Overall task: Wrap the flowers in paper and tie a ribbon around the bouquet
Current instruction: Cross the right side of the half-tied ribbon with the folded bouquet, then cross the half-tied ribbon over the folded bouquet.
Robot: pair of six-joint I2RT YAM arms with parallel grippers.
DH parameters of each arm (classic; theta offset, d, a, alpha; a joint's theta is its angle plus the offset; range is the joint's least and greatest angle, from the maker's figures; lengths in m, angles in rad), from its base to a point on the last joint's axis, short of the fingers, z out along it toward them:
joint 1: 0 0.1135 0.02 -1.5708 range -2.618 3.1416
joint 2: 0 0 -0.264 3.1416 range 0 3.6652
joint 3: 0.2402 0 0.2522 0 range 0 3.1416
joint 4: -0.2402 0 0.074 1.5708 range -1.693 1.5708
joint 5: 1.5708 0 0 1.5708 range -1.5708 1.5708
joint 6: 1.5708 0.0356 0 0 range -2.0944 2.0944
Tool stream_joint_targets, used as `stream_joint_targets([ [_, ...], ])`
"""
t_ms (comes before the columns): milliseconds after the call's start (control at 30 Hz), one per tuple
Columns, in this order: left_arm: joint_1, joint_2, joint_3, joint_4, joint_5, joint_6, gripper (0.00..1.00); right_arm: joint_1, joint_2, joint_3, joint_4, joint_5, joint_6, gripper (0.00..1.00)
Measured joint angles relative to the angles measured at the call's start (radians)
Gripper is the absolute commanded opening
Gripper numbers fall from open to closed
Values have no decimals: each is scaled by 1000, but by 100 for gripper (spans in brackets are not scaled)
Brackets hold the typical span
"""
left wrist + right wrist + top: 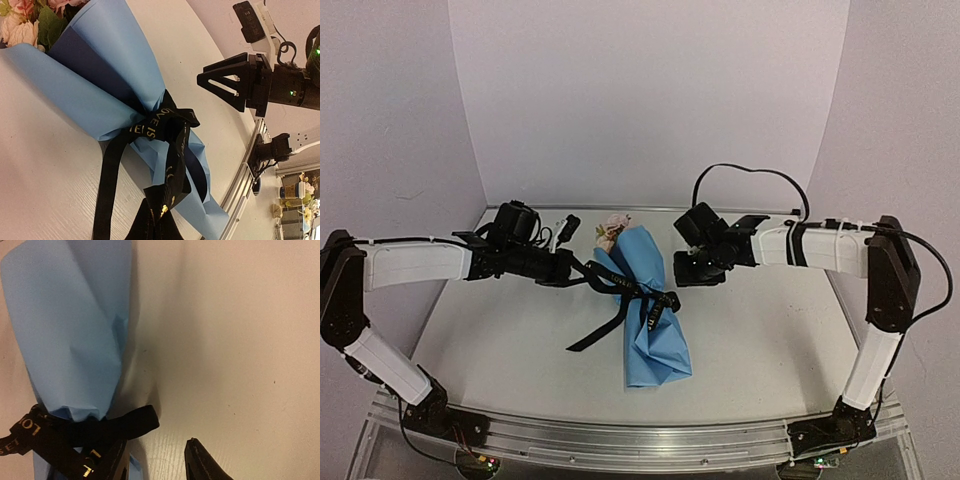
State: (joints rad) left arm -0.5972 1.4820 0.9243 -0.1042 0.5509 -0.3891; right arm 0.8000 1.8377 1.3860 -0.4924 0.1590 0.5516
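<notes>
The bouquet lies in the middle of the table: light blue paper (650, 330) rolled round the flowers (613, 232), whose pale rose heads (22, 20) stick out of the far end. The black ribbon (625, 288) with gold lettering is knotted round the paper's waist (165, 122), and its tails trail toward the near left. My left gripper (578, 273) is shut on a ribbon end (165, 200) left of the bundle. My right gripper (696, 270) stands open just right of the knot, with bare table between its fingers (202, 462). A short ribbon end (132, 422) lies ahead of its left finger.
The white table (770, 330) is walled on three sides by white panels. An aluminium rail (640, 435) carrying both arm bases runs along the near edge. A black cable (750, 172) loops above the right wrist.
</notes>
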Motion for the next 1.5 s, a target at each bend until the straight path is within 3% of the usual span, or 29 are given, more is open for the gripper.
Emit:
stream_joint_targets([
  [333, 0, 13, 19, -11, -31, -1, 0, -27, 81, 85, 68, -254, -166, 38],
  [567, 0, 14, 19, -22, -57, -4, 0, -29, 129, 100, 80, -341, -198, 38],
  [967, 0, 31, 25, 20, 26, -6, 0, -27, 29, 67, 75, -249, -185, 49],
  [1133, -7, 56, 48, 38, 83, -6, 0, -5, -60, 67, 85, -234, -192, 51],
  [1500, -56, 123, 138, 53, 168, 5, 0, 78, -70, 47, 88, -197, -156, 54],
])
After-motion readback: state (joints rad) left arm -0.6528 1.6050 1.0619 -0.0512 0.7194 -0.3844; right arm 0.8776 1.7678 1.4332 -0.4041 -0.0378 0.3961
